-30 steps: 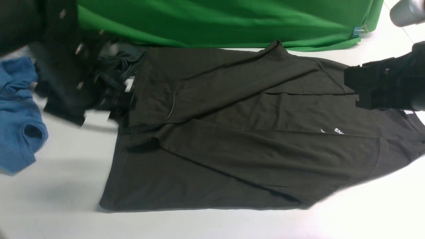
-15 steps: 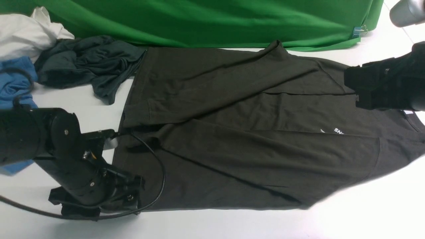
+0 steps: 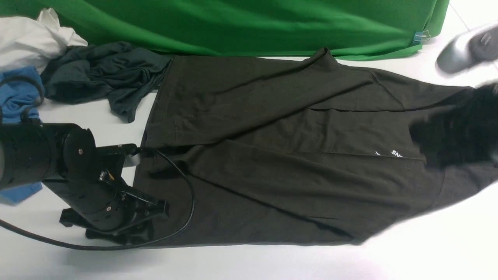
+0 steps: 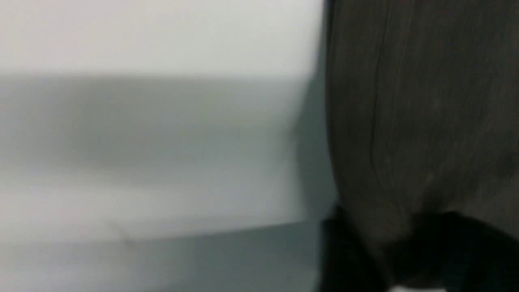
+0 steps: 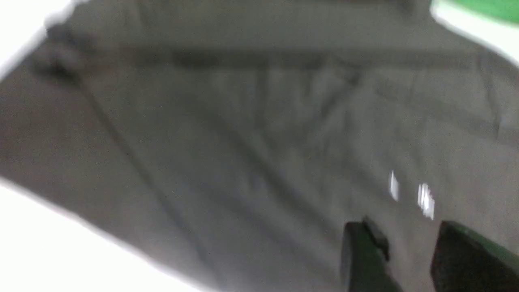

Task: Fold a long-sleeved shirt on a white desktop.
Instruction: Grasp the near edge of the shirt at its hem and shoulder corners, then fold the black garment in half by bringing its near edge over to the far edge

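The long-sleeved shirt lies spread across the white desktop, sleeves folded over its body, white lettering near its right end. My left gripper sits at the near left hem corner. In the left wrist view the shirt puckers down between the dark jaws of the left gripper, which are closing on it. My right gripper is a dark blur at the shirt's collar end. The right gripper shows shirt cloth beyond the gap between its fingers, just below the lettering.
A green cloth hangs along the back. A blackish-teal garment, a blue T-shirt and a white garment lie at the back left. My left arm's cable loops over the hem. A grey blurred object is at top right.
My left arm swung from the back left down to the near hem corner, and its jaws began closing on the cloth. My right gripper shifted toward me.
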Controlling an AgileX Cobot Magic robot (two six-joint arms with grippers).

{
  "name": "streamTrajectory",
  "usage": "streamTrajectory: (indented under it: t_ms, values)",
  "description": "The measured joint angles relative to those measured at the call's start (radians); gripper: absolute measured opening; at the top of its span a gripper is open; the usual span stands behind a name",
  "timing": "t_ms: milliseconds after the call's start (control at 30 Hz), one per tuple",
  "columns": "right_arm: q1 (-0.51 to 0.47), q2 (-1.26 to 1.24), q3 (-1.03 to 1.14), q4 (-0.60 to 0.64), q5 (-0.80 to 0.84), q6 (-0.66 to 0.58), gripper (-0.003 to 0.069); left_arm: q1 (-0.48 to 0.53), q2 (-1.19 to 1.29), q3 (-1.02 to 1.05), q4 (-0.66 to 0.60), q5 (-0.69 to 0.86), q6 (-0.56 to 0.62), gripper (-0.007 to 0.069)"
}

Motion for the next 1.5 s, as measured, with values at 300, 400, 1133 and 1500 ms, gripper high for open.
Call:
streamTrajectory:
  t_ms: [300, 400, 1133, 1500]
  values:
    - [0.041, 0.253, 0.0, 0.02, 0.138, -0.237, 0.0541, 0.055, 0.006, 0.0, -0.047, -0.015, 0.074, 0.0048]
    - [0.078, 0.35, 0.0, 0.023, 0.088, -0.288, 0.0531, 0.059, 0.006, 0.0, -0.064, -0.016, 0.08, 0.0048]
    - [0.11, 0.56, -0.008, 0.028, 0.032, -0.237, 0.005, 0.06, -0.071, 0.022, -0.032, -0.009, 0.098, 0.0046]
    - [0.129, 0.271, 0.049, 0.134, 0.166, -0.24, 0.005, 0.06, -0.373, 0.083, -0.01, 0.143, 0.098, 0.0046]
